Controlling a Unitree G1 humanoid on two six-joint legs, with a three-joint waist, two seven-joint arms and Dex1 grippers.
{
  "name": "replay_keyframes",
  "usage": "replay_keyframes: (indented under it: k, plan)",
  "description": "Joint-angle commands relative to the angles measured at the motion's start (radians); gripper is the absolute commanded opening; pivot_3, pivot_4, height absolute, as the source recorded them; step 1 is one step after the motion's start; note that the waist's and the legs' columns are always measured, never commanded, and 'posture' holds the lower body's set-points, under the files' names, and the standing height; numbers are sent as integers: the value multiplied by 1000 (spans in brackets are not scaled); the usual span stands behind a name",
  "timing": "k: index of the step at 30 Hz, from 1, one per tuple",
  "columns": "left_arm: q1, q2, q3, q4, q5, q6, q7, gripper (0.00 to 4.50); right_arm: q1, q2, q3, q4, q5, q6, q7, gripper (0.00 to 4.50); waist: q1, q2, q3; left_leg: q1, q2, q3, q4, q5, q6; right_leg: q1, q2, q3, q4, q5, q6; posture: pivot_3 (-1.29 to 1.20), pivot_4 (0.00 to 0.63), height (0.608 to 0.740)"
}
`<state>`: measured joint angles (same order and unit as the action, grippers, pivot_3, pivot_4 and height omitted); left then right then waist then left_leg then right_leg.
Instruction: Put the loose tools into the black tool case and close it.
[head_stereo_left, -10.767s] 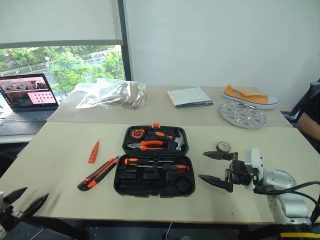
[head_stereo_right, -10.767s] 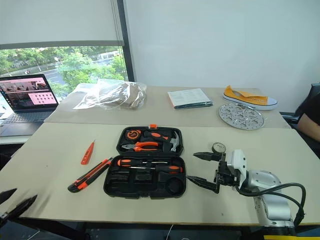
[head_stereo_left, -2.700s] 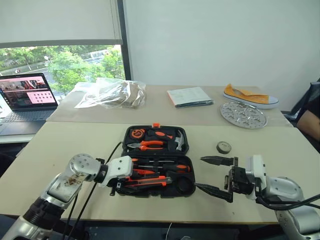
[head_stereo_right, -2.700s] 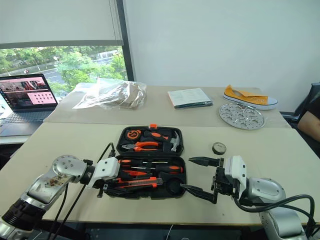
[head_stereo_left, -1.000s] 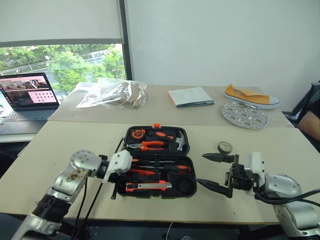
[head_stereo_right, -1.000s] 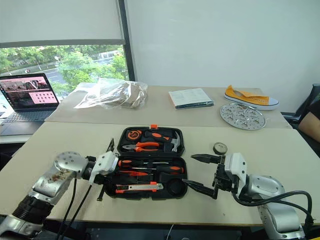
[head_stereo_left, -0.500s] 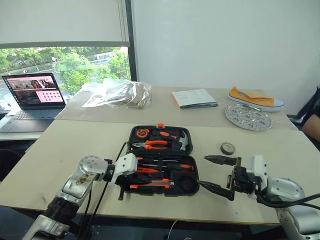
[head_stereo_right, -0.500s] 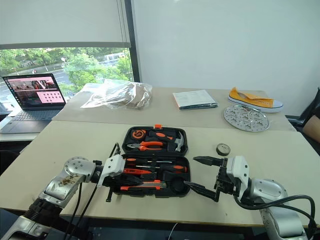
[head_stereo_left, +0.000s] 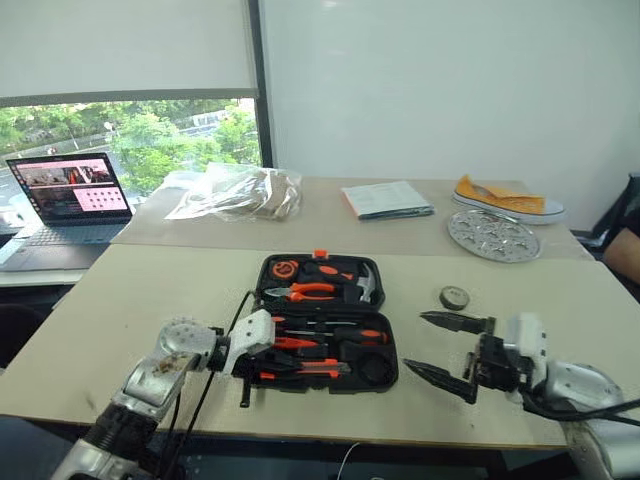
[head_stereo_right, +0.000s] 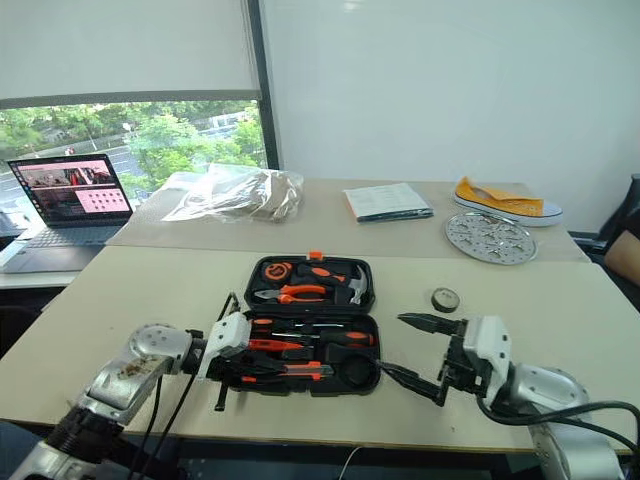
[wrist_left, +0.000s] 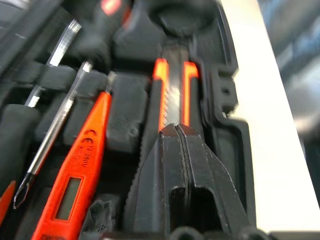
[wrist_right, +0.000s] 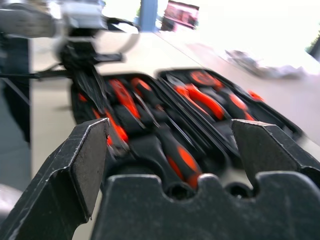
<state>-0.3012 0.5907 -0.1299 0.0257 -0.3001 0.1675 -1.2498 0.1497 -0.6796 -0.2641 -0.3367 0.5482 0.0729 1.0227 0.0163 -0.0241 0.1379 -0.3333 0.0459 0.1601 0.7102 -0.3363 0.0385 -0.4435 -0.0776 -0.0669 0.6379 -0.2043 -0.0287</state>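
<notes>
The black tool case (head_stereo_left: 385, 330) lies open in the middle of the near table. Two screwdrivers (head_stereo_left: 335, 336) and the orange tester screwdriver (wrist_left: 75, 185) rest in its front half. The utility knife (head_stereo_left: 305, 370) sits in the front slot. My left gripper (head_stereo_left: 275, 362) is shut with nothing in it, its fingertips (wrist_left: 175, 131) just over the knife's handle. The dark tape roll (head_stereo_left: 454, 297) lies on the table right of the case. My right gripper (head_stereo_left: 417, 341) stands open and empty beside the case's right end, nearer than the roll.
Pliers (head_stereo_left: 305, 292), a hammer and a tape measure fill the case's lid half. A laptop is on a separate white surface at the left. On the far table are a plastic bag (head_stereo_left: 235, 190), a booklet (head_stereo_left: 388, 198), a shoe (head_stereo_left: 505, 197) and a round metal plate (head_stereo_left: 495, 233). A person's arm (head_stereo_left: 628, 235) shows at the right edge.
The view has shifted a little. My left gripper has turned and stays over the knife in the case. My right gripper has drawn slightly to the right, away from the case.
</notes>
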Motion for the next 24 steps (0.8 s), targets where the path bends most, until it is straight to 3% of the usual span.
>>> replay_keyframes:
  k: [1, 6, 7, 11, 17, 21, 24]
  plan:
    - [36, 41, 164, -2, -36, -125, 51, 1024, 113, -1, -138, 16, -19, -52, -13, 4500, -2, 0, 0, -2, 0, -1, 0, 0, 0, -1, 0, 0, -1, 0, 0, 0, 150, 740]
    - [140, 126, 353, 19, -154, -137, -5, 2803, 218, 41, -246, 159, -74, -147, -50, 4500, -12, 0, 0, -3, 1, -1, -1, -1, -1, -1, 2, -1, -7, 0, 1, 0, 150, 740]
    - [157, 141, 396, 42, -184, -119, -11, 3325, 218, 40, -254, 178, -87, -145, -67, 4500, -12, 0, 0, -2, 1, -1, -1, -1, -1, -1, 1, -2, -7, -1, 2, 0, 150, 740]
    - [195, 172, 457, 78, -234, -100, -44, 4470, 140, -3, -236, 195, -102, -78, -111, 4500, -18, 2, 1, -2, 1, 1, -1, -3, 1, -1, 1, -2, -7, -4, 9, 0, 150, 740]
    - [163, 163, 456, 68, -281, -46, -43, 4470, -247, -181, -33, 337, -171, 189, -105, 4500, -27, 3, 3, -2, 0, 3, -1, -3, 3, -1, 0, 0, -8, -1, 4, 0, 150, 740]
    - [135, 140, 437, 62, -283, -30, -23, 4470, -520, -208, 142, 543, -271, 277, -66, 4500, -26, 2, 3, -4, 0, 3, -1, -2, 0, -5, 1, -1, -8, 6, 1, 0, 150, 740]
    - [141, 125, 416, 28, -292, -7, -23, 4470, -689, -191, 270, 717, -383, 243, -37, 4500, -26, 2, 3, -6, 0, 4, -2, 0, -2, -8, 3, -2, -8, 5, 1, 0, 150, 740]
